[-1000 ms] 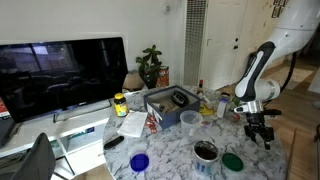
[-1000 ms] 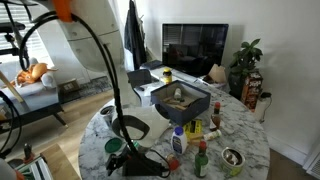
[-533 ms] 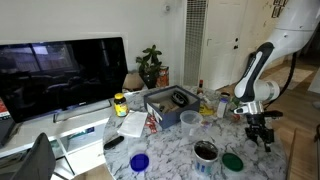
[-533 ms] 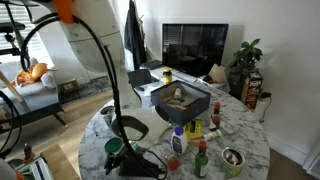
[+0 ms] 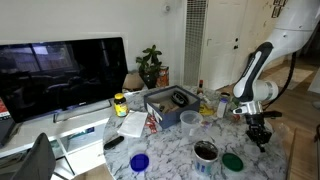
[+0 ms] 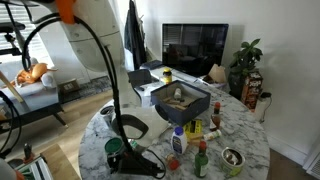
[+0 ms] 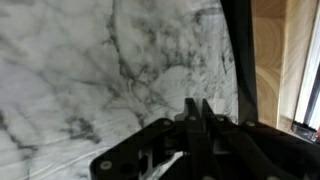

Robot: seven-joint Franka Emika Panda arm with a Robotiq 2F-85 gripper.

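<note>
1. At the table's edge, the gripper [image 5: 262, 141] hangs over the bare, veined marble table [image 7: 80, 70], with wooden floor [image 7: 270, 60] just past the rim.
2. Its dark fingers [image 7: 191, 116] are pressed together, empty.
3. A round green lid [image 5: 232, 160] sits nearby.

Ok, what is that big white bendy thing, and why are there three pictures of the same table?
That is a robot arm, steered by a person. At its end sits a black gripper, like a hand with two fingers. Two pictures come from cameras standing in the room, looking at the round marble table from different places. The third comes from a camera on the robot's wrist, so the fingers show close up over the marble. On the table lie a grey box, a blue lid, a white tub, a green lid and small bottles. The gripper is shut near the table's edge, and I can see nothing held in it.
</note>
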